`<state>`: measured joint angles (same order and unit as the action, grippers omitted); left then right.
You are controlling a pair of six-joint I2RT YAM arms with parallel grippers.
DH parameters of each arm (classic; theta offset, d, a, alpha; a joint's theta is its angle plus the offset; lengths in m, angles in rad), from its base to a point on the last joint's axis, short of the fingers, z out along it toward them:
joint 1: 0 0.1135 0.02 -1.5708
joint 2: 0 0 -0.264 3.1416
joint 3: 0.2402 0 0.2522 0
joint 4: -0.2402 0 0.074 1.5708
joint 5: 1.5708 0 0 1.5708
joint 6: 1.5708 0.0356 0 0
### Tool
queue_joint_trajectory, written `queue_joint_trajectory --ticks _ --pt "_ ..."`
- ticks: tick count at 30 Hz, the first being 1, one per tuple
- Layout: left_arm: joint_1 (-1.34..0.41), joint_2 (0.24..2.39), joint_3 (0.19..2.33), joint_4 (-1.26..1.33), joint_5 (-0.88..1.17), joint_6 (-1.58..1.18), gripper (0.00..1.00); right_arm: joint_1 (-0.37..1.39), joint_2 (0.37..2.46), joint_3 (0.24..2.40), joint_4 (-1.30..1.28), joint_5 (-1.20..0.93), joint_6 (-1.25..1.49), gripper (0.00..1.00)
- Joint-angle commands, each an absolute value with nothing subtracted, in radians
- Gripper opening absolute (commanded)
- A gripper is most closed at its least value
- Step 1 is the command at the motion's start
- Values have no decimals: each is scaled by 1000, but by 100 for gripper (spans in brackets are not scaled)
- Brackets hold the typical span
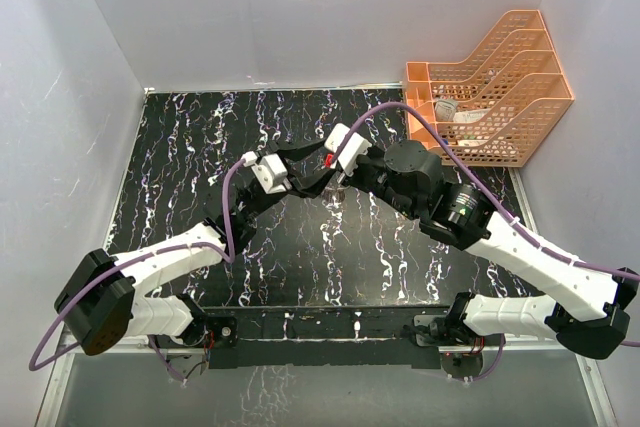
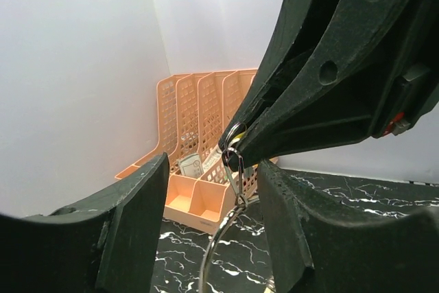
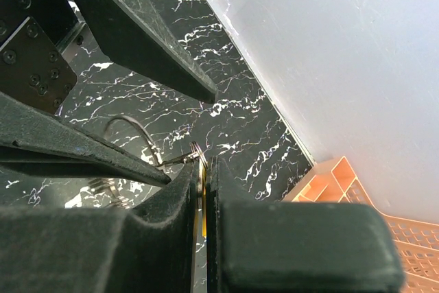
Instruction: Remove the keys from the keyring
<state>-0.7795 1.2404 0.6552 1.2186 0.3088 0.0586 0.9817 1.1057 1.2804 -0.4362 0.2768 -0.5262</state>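
My right gripper (image 3: 205,167) is shut on a yellow-headed key (image 3: 204,200), seen only as a thin yellow sliver between the pads, together with a small split ring (image 3: 197,149). A thin metal link (image 2: 237,178) hangs from that ring down to the large silvery keyring (image 2: 214,252). The keyring (image 3: 127,123) hangs between the spread fingers of my left gripper (image 2: 214,169), which is open and not touching it. Both grippers meet above the middle of the table, left (image 1: 303,187) and right (image 1: 338,178). Other keys are partly hidden.
An orange mesh desk organiser (image 1: 490,87) stands at the back right corner, with small items in its front compartments (image 2: 191,167). White walls close in the black marbled tabletop (image 1: 200,147) on three sides.
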Motion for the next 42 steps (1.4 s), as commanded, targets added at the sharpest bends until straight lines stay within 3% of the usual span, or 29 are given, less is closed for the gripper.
queue_joint_trajectory --ticks 1,18,42 --pt "-766 1232 688 1262 371 51 51 986 1072 1295 -349 263 -541 0" --pt "-693 1252 720 1171 566 -17 44 986 1058 1296 -338 236 -561 0" --pt "-643 1320 764 1340 689 -198 33 986 1059 1278 -327 235 -562 0"
